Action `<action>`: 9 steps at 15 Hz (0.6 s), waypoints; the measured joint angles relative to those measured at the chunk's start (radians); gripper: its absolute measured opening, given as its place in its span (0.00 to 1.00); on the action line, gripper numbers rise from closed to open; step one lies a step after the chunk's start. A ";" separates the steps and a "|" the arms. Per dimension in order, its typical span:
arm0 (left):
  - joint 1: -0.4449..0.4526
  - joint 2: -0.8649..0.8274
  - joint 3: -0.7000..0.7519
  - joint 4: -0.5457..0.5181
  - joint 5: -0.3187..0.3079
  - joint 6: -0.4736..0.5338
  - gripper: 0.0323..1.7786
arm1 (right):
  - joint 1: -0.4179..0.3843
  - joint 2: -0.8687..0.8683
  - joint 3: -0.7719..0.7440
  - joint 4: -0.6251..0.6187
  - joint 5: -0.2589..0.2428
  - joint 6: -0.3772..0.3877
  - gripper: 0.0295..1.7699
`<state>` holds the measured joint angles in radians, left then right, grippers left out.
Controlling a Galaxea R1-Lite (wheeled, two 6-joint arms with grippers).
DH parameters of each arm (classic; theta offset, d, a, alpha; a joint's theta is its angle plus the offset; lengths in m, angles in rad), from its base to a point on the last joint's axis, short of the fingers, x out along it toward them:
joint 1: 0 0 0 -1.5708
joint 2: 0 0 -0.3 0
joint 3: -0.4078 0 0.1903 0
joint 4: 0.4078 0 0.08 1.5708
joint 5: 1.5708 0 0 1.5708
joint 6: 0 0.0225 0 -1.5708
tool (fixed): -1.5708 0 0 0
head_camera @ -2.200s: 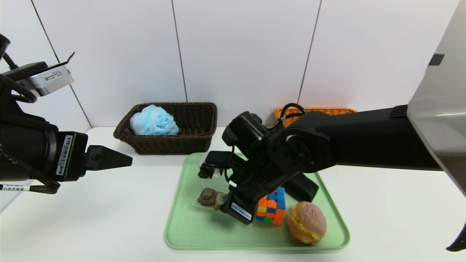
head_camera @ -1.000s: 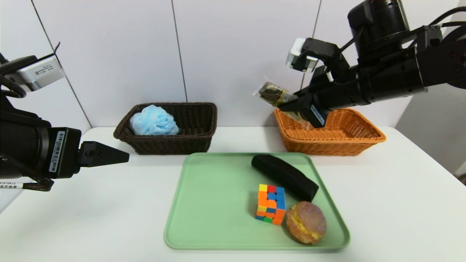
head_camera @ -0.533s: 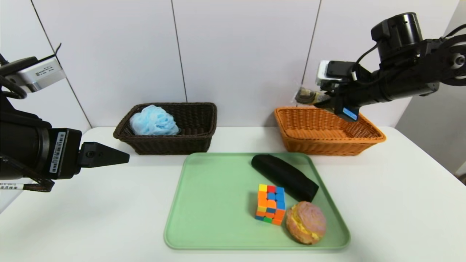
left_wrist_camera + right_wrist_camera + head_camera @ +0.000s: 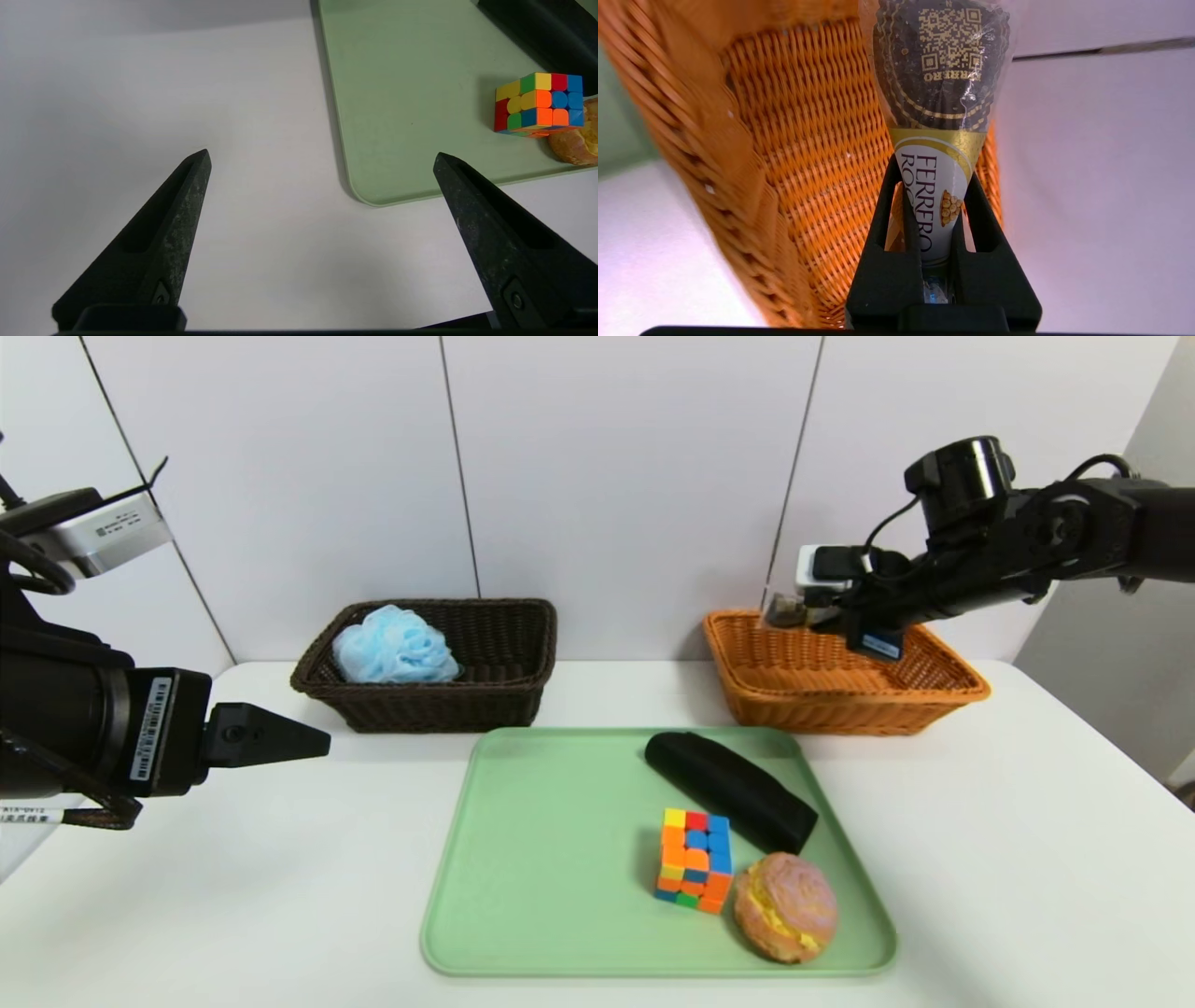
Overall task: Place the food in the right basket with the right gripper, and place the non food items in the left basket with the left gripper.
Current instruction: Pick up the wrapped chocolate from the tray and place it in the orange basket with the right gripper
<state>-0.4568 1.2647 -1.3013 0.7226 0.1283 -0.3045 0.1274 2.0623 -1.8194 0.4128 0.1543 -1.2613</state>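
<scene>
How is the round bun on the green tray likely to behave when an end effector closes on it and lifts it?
The bun looks puffy with a yellow filling seam, so it is probably soft and may dent under pointed fingers. Its domed shape suggests it could slip or roll if pinched off-centre. It touches the puzzle cube, so an approach from that side may nudge the cube.

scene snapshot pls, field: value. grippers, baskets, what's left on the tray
right gripper: shut on chocolate pack, over orange basket
left gripper: open, empty, above table beside the tray's near corner
brown basket: holds blue pouf
orange basket contents: nothing seen inside yet
tray: cube, black pouch, bun
food still to move: bun
non-food still to move: cube, black pouch
</scene>
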 joint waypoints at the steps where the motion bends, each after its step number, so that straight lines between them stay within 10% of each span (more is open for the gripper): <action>1: 0.004 0.000 0.001 0.000 -0.001 0.000 0.95 | -0.010 0.021 -0.004 0.001 0.000 -0.016 0.09; 5: 0.012 0.003 0.009 0.000 -0.002 -0.001 0.95 | -0.032 0.082 -0.036 0.007 0.001 -0.021 0.09; 9: 0.013 0.004 0.010 0.000 0.000 -0.002 0.95 | -0.037 0.100 -0.053 0.010 0.007 -0.015 0.44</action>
<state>-0.4434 1.2685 -1.2917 0.7230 0.1279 -0.3064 0.0902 2.1623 -1.8719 0.4232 0.1611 -1.2766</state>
